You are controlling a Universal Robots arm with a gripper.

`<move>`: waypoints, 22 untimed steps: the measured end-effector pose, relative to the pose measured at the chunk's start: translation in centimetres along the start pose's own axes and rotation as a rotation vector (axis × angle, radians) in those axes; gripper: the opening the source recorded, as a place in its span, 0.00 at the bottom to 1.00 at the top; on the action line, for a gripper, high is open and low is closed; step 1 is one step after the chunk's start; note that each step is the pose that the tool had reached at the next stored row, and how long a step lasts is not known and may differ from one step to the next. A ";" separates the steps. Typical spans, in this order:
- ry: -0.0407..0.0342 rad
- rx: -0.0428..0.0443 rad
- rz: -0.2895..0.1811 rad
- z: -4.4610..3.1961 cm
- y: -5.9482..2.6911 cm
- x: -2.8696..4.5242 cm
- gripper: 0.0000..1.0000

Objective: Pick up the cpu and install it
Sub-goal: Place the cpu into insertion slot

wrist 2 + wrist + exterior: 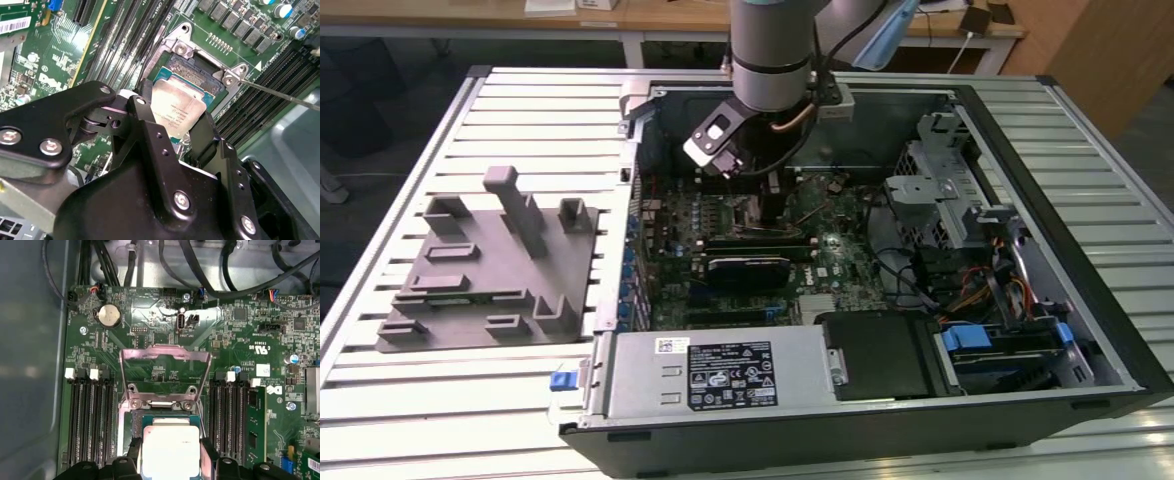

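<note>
cpu point(170, 450) | claw point(175, 120) clamped on its two opposite edges | over open socket point(196, 67) | lid point(165, 354) flipped up

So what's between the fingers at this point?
The cpu, metal top up, sits between the two fingers, its edges against them, just over the open socket; both wrist views show it.

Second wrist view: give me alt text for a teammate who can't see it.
The black claw grips the silver cpu by two opposite edges, right at the open socket on the green motherboard. Whether it is seated cannot be told.
</note>
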State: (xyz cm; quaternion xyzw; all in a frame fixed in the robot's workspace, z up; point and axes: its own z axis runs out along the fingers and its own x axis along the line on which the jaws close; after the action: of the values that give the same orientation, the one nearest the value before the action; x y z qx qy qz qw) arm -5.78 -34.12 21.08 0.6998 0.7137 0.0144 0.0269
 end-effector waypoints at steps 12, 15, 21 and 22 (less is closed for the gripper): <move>0.0000 0.0000 0.001 0.67 -0.09 0.34 0.54; -0.0001 0.0000 0.001 0.72 -0.19 0.63 0.54; -0.0002 0.0001 0.004 0.97 -0.46 0.73 0.54; -0.0003 0.0001 0.005 1.02 -0.48 0.73 0.54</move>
State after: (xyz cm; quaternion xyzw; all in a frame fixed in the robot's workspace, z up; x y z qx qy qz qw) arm -6.22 -33.42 20.01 0.7017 0.7118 0.0143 0.0269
